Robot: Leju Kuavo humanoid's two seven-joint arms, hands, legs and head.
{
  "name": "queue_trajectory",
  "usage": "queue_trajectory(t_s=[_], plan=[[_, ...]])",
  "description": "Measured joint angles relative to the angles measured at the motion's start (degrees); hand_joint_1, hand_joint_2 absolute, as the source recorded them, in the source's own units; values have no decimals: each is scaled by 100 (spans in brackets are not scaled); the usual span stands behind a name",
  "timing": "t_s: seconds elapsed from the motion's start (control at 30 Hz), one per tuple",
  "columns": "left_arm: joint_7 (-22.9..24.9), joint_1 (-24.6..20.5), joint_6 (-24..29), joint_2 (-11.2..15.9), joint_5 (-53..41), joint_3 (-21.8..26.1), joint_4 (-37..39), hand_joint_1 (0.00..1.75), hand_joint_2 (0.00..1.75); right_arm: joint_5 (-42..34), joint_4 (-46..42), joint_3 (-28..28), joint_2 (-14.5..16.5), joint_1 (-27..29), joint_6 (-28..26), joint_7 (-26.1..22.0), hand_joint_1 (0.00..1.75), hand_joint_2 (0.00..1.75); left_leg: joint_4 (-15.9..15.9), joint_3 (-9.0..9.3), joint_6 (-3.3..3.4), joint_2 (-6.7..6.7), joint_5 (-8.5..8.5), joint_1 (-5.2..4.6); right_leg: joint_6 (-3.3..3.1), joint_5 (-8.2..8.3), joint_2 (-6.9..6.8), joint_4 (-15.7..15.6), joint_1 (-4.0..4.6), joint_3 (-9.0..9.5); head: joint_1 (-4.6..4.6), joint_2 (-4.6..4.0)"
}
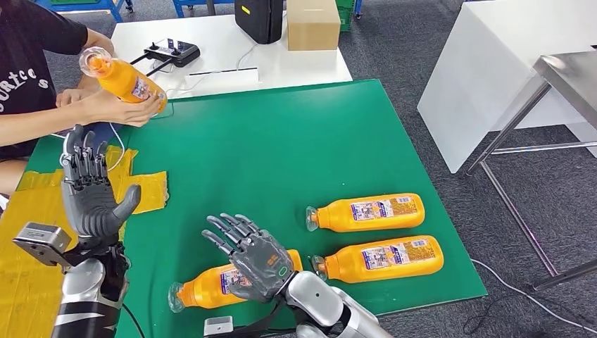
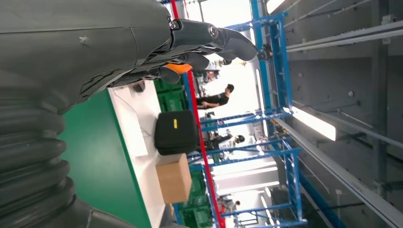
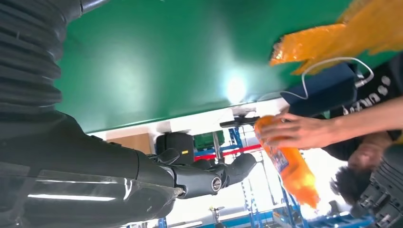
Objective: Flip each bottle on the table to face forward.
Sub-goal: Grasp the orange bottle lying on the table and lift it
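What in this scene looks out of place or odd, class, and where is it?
Three orange bottles lie on the green table, but a fourth bottle is off it, held tilted in a person's hand at the far left corner. Crumpled yellow tape is stuck unevenly near the left hand. Nothing looks spilled.

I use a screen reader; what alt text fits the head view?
Three orange bottles lie on a green table; the right hand hovers open over the nearest one. The left hand is raised, open, while a person holds a fourth bottle.
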Motion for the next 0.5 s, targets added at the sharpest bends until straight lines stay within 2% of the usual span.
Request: queue_trajectory(t_s=[0.27,0.5], plan=[[2,81,-31,-19,-44,64,-25,0,175,-103,256,-4,-172,120,420,231,0,175,0,0,1,-2,0,0,1,1,0,0,0,1,-1,0],[14,66,-37,-42,-44,46,-22,0,175,-341,1009,-7,-120,58,619,416,0,175,0,0,0,-1,0,0,1,1,0,0,1,-1,-2,-1]])
